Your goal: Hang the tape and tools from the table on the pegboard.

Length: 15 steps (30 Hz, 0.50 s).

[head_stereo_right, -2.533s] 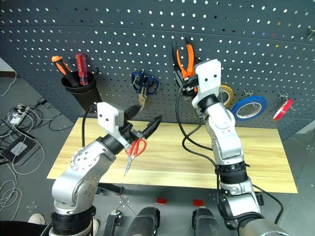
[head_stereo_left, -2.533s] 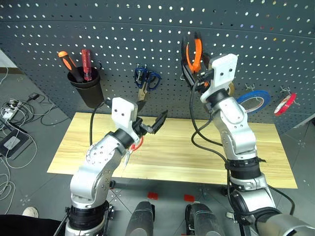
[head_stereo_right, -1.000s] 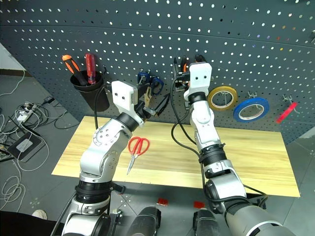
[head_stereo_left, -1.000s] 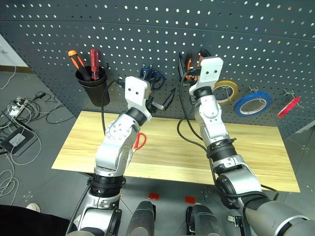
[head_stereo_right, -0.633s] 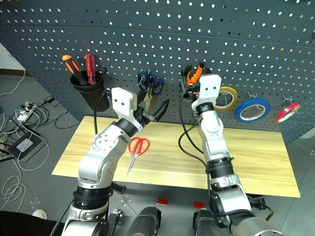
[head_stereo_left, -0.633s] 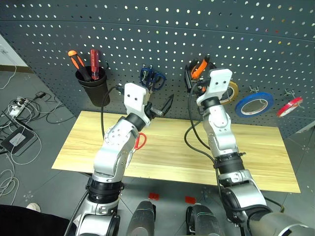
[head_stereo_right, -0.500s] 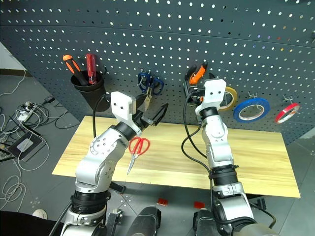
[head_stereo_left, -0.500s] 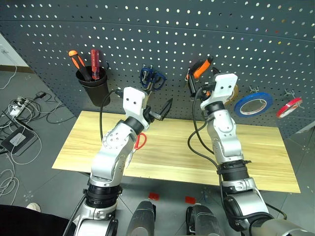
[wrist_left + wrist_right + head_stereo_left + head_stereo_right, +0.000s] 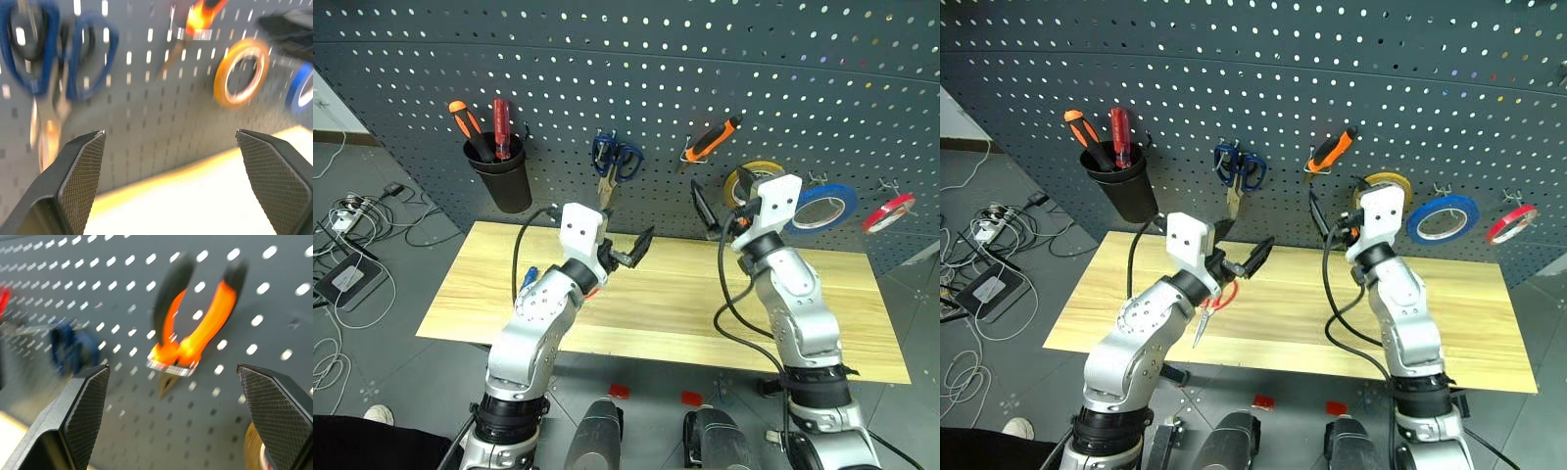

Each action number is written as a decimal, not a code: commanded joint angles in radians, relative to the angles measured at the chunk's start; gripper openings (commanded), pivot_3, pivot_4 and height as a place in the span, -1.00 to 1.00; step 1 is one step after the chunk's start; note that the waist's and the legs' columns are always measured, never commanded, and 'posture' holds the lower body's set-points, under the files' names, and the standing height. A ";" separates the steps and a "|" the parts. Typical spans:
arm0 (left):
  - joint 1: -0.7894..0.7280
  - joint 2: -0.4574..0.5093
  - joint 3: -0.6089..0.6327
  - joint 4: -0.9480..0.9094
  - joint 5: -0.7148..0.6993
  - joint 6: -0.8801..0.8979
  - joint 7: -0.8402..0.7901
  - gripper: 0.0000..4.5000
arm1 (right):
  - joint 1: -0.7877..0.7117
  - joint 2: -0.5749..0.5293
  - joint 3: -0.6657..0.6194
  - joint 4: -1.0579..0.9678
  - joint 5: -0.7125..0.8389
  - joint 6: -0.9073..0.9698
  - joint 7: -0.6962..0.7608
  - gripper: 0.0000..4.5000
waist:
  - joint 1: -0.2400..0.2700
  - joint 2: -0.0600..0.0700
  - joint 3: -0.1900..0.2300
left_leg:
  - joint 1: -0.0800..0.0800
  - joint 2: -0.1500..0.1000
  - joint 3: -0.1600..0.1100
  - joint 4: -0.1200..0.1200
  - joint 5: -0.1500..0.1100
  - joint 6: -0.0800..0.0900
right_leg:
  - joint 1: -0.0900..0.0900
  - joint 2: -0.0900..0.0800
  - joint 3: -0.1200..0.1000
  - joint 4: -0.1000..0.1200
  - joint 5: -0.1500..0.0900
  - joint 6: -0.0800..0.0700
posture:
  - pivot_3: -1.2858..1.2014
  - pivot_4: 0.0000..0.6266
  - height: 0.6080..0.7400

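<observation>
The orange-and-black pliers (image 9: 710, 140) hang from a hook on the dark pegboard (image 9: 607, 78). My right gripper (image 9: 713, 208) stands open just below them, nothing between its fingers; in its wrist view the pliers (image 9: 195, 333) hang straight ahead. The red tape (image 9: 889, 211) hangs at the board's far right. Red-handled scissors (image 9: 1217, 297) lie on the wooden table (image 9: 685, 304), mostly hidden behind my left arm. My left gripper (image 9: 625, 251) is open and empty above the table, pointing towards the board.
A black cup (image 9: 499, 176) on the board holds an orange and a red screwdriver. Blue-handled scissors (image 9: 615, 162), a yellow tape roll (image 9: 744, 179) and a blue tape roll (image 9: 822, 204) hang along the board. Cables lie on the floor at the left.
The right arm has come down and back from the pegboard. The right gripper has drawn away from the pliers, which stay hanging on their hook. Both grippers remain open.
</observation>
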 commanded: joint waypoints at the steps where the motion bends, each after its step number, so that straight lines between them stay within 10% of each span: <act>1: 0.038 0.007 -0.020 -0.021 0.044 0.031 0.041 1.00 | 0.062 -0.056 0.034 -0.105 0.040 0.035 0.093 0.97 | -0.002 0.000 0.000 | 0.000 0.000 0.000 0.000 0.000 0.001 | 0.000 0.000 0.000 0.000 0.000 0.000 | 0.17 -0.28 1.00; 15: 0.227 -0.007 -0.007 -0.099 0.203 0.359 0.267 1.00 | 0.268 -0.235 0.156 -0.291 0.152 0.139 0.349 0.97 | -0.031 0.001 0.071 | 0.014 0.002 -0.006 -0.002 -0.005 0.009 | 0.017 0.001 0.000 -0.008 -0.001 -0.001 | 0.14 0.20 1.00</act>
